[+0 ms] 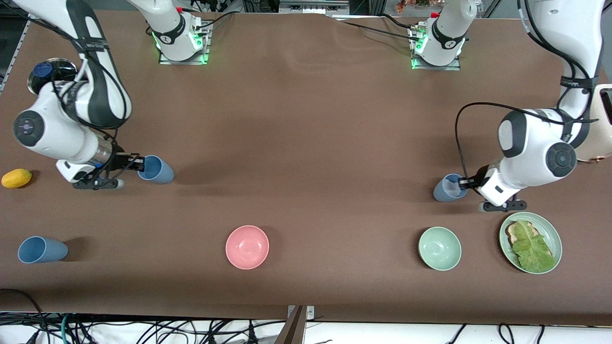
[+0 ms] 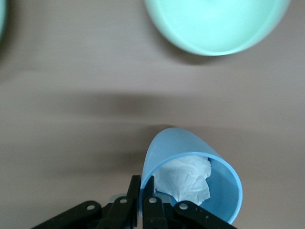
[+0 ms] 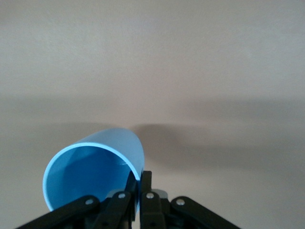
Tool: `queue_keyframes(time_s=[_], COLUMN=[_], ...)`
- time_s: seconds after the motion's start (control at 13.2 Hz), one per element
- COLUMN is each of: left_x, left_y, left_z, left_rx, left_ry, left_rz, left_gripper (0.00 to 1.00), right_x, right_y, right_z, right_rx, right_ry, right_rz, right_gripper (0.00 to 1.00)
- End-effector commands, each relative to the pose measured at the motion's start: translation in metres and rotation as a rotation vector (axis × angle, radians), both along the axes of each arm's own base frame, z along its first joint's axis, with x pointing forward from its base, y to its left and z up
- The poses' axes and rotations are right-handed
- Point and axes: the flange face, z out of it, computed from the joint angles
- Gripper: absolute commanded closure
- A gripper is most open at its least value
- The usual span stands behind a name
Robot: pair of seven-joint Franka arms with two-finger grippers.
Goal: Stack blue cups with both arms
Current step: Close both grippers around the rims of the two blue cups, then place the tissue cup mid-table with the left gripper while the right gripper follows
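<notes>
The left gripper [image 1: 463, 182] pinches the rim of a blue cup [image 1: 446, 188] with crumpled paper [image 2: 183, 179] inside, at 12 o'clock from the green bowl [image 1: 440, 248]. The right gripper [image 1: 138, 163] pinches the empty cup [image 1: 156, 169]. A third cup [image 1: 42, 250] stands alone. Both fingertips are partly hidden.

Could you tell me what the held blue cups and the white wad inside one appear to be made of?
Both blue cups, in the left gripper and the right gripper, look like matte plastic: even colour, thin rims, soft sheen. The white wad looks like crumpled tissue or paper, creased and dull.

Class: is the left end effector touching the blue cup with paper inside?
Touching: in the left wrist view, the left end effector pinches the blue cup's rim.
</notes>
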Motion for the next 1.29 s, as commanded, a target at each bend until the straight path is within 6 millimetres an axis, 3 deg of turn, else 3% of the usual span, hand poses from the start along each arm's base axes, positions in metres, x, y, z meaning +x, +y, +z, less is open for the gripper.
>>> queue_keyframes(time_s=[0.0, 0.23, 0.53, 0.68, 0.84, 0.91, 0.99, 1.06, 1.22], left_x=[-0.007, -0.025, -0.046, -0.063, -0.063, -0.062, -0.059, -0.054, -0.032], left_y=[-0.111, -0.211, -0.316, -0.352, -0.362, -0.361, -0.357, -0.357, -0.333], left_z=[0.02, 0.02, 0.003, -0.01, -0.016, -0.018, -0.018, -0.01, 0.009], left_rx=[-0.009, -0.012, 0.0, 0.014, 0.018, 0.018, 0.018, 0.012, 0.01], left_ry=[0.013, 0.022, 0.03, 0.046, 0.044, 0.044, 0.042, 0.029, 0.002], left_rz=[0.076, 0.126, 0.152, 0.16, 0.166, 0.158, 0.163, 0.174, 0.207], left_gripper=[1.0, 1.0, 1.0, 1.0, 1.0, 0.78, 0.25, 0.0, 0.0], right_x=[0.006, 0.002, -0.009, -0.012, -0.009, -0.007, -0.005, -0.004, 0.001], right_y=[-0.017, -0.024, -0.035, -0.027, -0.008, 0.014, 0.03, 0.051, 0.093], right_z=[0.036, 0.082, 0.153, 0.177, 0.19, 0.19, 0.187, 0.184, 0.17], right_rx=[0.019, 0.029, 0.009, 0.007, -0.001, -0.008, -0.017, -0.029, -0.052], right_ry=[0.007, 0.052, 0.109, 0.131, 0.126, 0.122, 0.122, 0.123, 0.115], right_rz=[0.02, 0.033, 0.037, 0.04, -0.005, -0.01, -0.027, -0.044, -0.091], right_gripper=[1.0, 1.0, 1.0, 1.0, 1.0, 1.0, 1.0, 1.0, 1.0])
